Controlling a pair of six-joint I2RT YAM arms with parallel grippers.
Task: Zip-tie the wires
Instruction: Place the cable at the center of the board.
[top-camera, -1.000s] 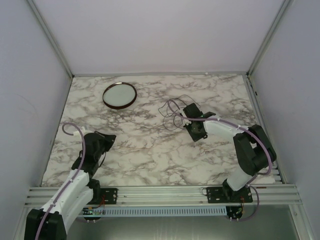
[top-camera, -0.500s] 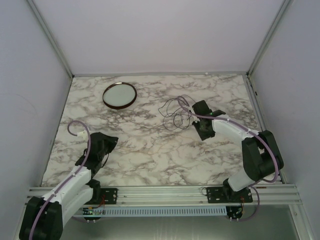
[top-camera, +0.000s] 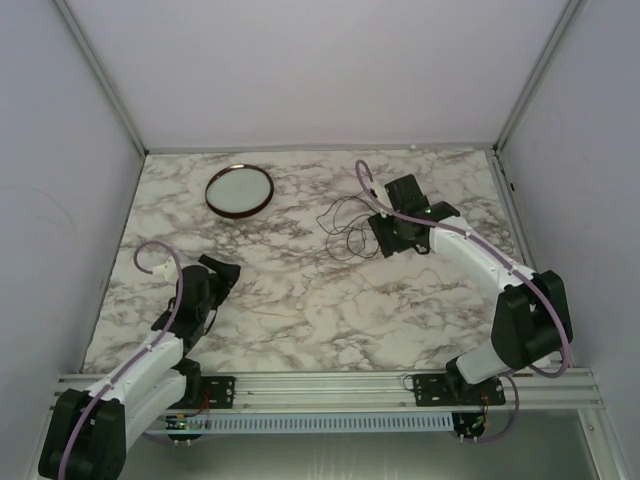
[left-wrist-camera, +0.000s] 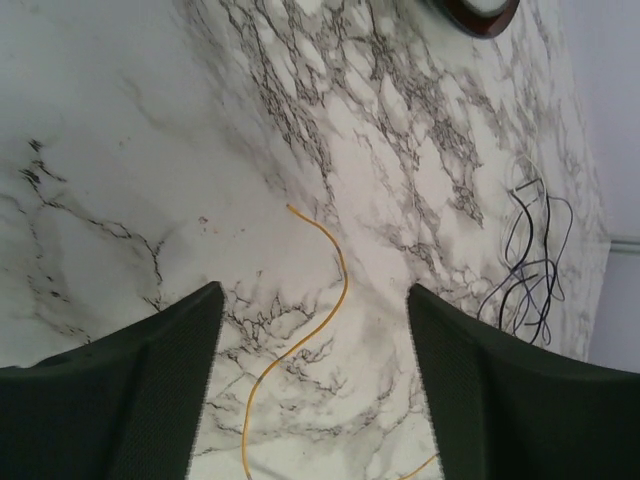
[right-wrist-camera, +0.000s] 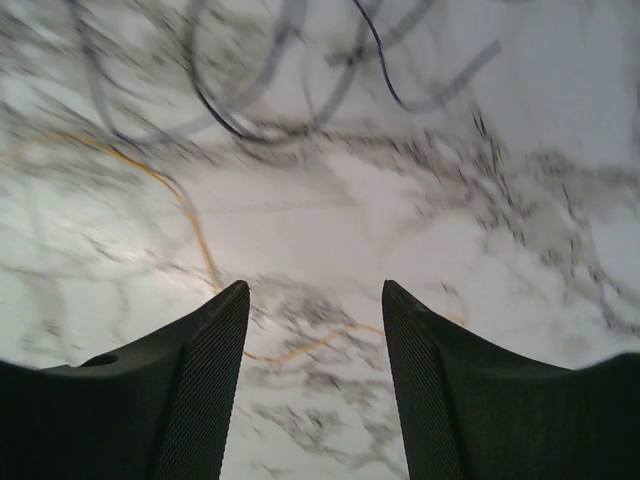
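In the top external view, the dark wires (top-camera: 347, 224) are seen in loose loops on the marble worktop (top-camera: 300, 262), just beside the right gripper (top-camera: 385, 238) and well apart from the left gripper (top-camera: 220, 272); no zip tie can be made out. In the left wrist view, the left fingers (left-wrist-camera: 150, 380) are spread, empty, over a thin yellow strand (left-wrist-camera: 338, 300). In the right wrist view, the right fingers (right-wrist-camera: 200, 380) are parted, empty, near the blurred loops, which are best gathered into one bundle before tying.
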